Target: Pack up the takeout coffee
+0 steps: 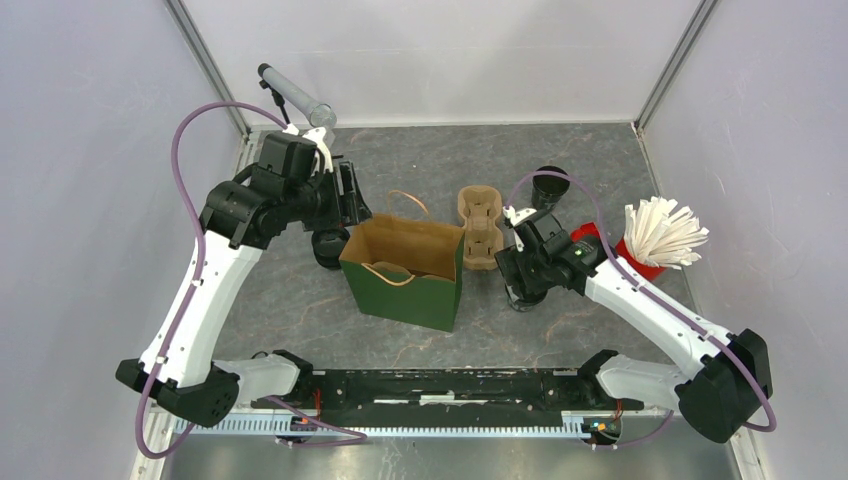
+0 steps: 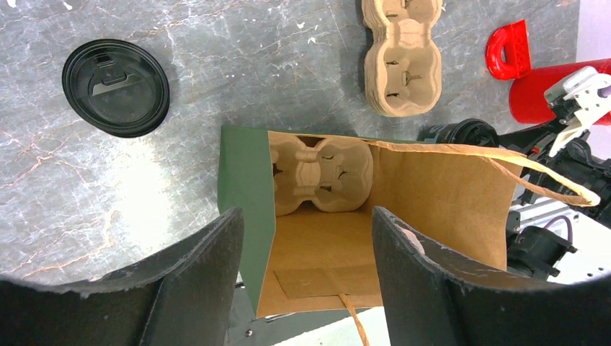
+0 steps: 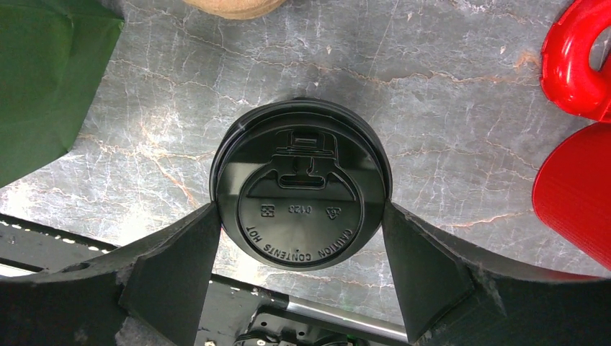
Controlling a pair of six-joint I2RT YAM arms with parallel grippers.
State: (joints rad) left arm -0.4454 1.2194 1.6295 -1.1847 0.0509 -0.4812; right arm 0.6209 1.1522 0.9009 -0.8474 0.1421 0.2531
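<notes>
The takeout coffee (image 3: pixel 301 194), a black cup with a black sip lid, stands on the grey table between my right gripper's (image 3: pixel 301 213) fingers. The jaws are open and their tips sit close beside the lid's rim on both sides. From above, the right gripper (image 1: pixel 520 272) covers most of that cup (image 1: pixel 524 298). A second lidded black cup (image 2: pixel 115 88) stands left of the green paper bag (image 1: pixel 400 290). My left gripper (image 2: pixel 306 238) is open and straddles the bag's left wall (image 2: pixel 248 216). A cardboard cup tray (image 2: pixel 320 173) lies inside the bag.
A stack of cardboard trays (image 1: pixel 480 228) lies just right of the bag. A lidless black cup (image 1: pixel 550 185) stands behind it. A red holder (image 1: pixel 640 258) with white sticks (image 1: pixel 662 232) is at the right. A red ring (image 3: pixel 573 65) lies near it.
</notes>
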